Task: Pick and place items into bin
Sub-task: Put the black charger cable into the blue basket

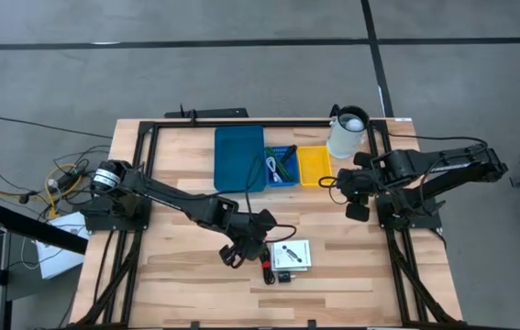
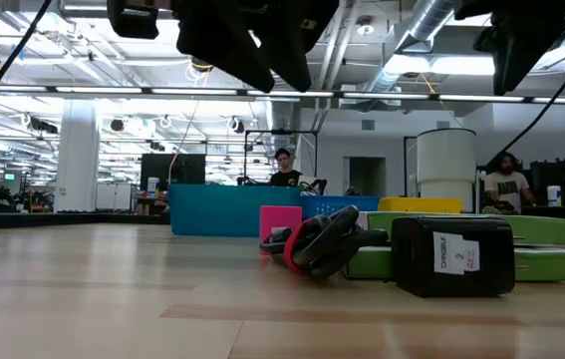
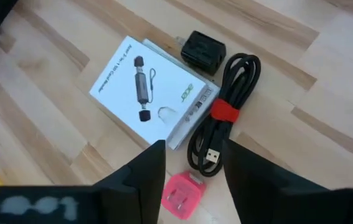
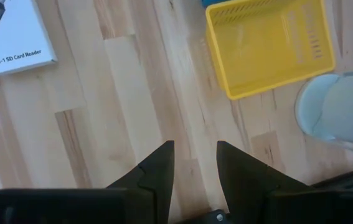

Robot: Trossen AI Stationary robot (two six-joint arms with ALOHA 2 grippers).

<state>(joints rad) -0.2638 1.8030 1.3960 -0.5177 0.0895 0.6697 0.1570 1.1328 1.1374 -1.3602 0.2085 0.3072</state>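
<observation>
The left gripper (image 3: 192, 163) is held above the items near the table's (image 1: 177, 275) front middle, its fingers parted with nothing between them. Below it a pink plug adapter (image 3: 182, 194) is seen beside a coiled black USB cable (image 3: 223, 112) bound by a red strap. The cable lies against a white card-reader box (image 3: 148, 90), with a black charger block (image 3: 203, 51) just beyond. The right gripper (image 4: 195, 163) is held, fingers apart and empty, over bare wood near the yellow bin (image 4: 269, 43) and the white jug (image 4: 341, 112).
</observation>
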